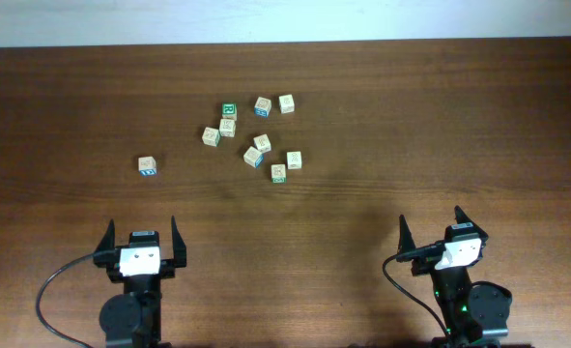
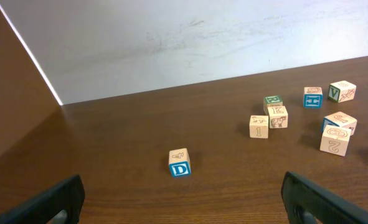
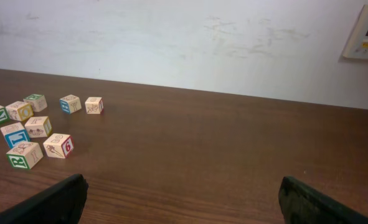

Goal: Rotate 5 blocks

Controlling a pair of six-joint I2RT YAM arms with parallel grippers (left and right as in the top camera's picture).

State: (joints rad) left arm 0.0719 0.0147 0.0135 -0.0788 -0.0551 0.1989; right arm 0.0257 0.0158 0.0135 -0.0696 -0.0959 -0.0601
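Since the lone block [image 1: 147, 165] lies dead ahead of my left claw [image 1: 142, 230], toward the table [image 1: 517, 116] far edge | I favour that arm | left claw and right claw [image 1: 430, 220] both spread, empty

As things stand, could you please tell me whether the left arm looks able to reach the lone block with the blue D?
Probably yes: the D block sits alone, straight ahead of the open left gripper, with only bare table between them.
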